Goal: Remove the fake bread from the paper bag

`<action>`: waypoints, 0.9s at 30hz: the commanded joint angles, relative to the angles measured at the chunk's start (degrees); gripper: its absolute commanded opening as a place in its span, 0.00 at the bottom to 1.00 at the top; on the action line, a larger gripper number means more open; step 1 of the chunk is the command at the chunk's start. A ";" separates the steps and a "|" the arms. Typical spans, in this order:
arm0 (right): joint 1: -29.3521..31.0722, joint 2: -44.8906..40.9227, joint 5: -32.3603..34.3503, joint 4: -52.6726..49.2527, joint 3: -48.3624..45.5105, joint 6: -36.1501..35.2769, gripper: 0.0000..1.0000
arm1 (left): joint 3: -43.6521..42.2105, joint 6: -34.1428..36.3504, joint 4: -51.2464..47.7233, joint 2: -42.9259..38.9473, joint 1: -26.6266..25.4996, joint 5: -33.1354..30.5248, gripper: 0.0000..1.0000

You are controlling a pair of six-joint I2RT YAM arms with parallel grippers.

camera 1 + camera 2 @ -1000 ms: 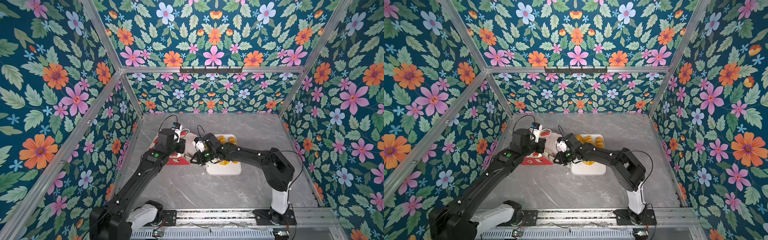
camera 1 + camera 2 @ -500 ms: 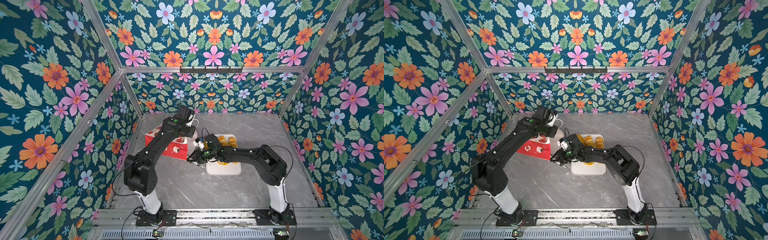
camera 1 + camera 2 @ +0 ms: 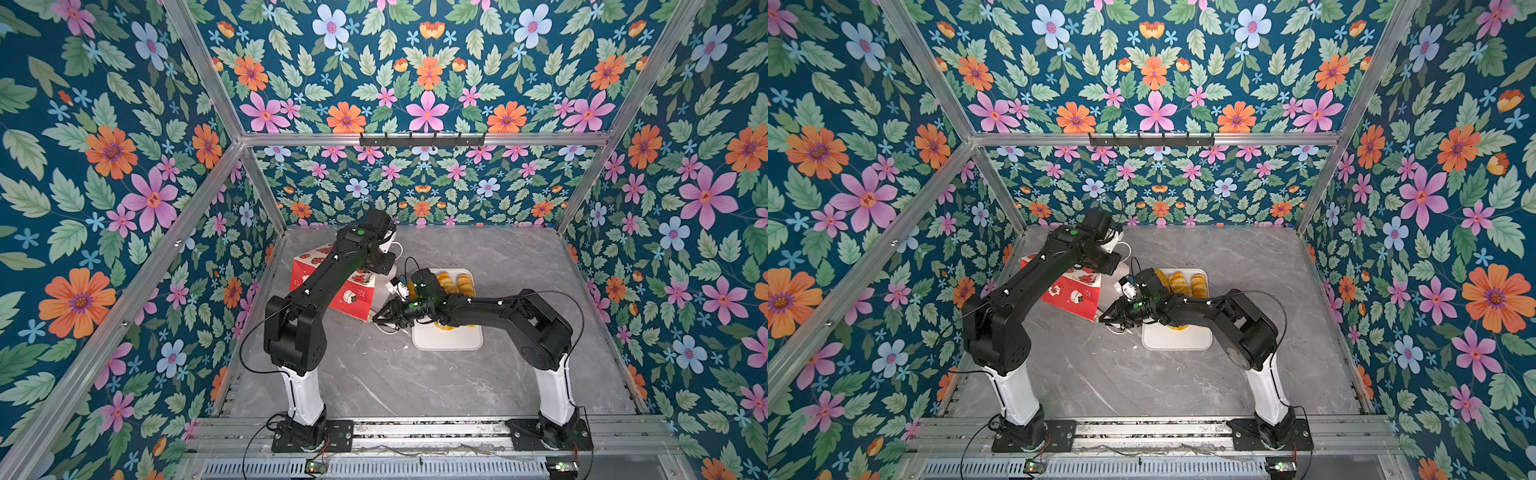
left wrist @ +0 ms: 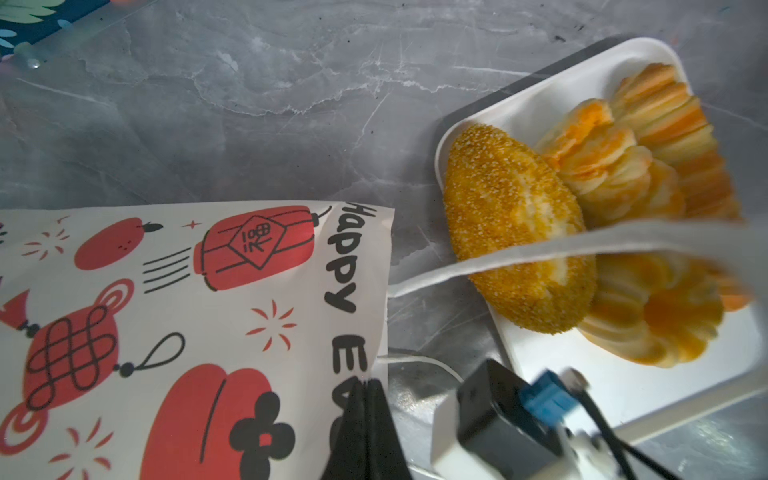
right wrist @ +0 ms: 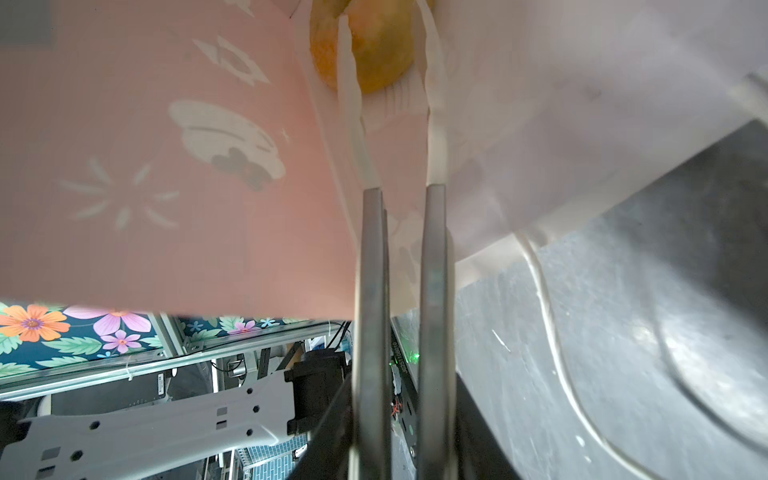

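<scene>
The right gripper has its jaws slightly apart inside the lying red printed paper bag, around a golden round fake bread; whether they pinch it, I cannot tell. It is best to pull straight out while the left gripper, jaws together, clamps the bag's edge.

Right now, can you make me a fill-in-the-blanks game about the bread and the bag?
In both top views, the bag has a front that is ____ with white prints.
The seeded loaf lies on the white ____.
The left fingers pinch the edge of the ____.
Missing words: red; tray; bag.
</scene>
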 commanded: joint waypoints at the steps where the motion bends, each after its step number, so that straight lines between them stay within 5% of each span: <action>1: 0.05 0.56 -1.61 3.89 0.26 1.40 0.32 | 2.23 -1.28 0.81 1.19 -0.16 2.96 0.00; 13: -0.03 -1.11 -0.36 4.15 -1.68 1.28 0.32 | 7.11 -1.29 -2.88 6.52 -0.58 -2.14 0.00; 27: 0.13 -7.06 11.37 -15.73 -2.50 -14.56 0.32 | -35.27 -3.24 22.21 -24.10 -0.64 1.42 0.00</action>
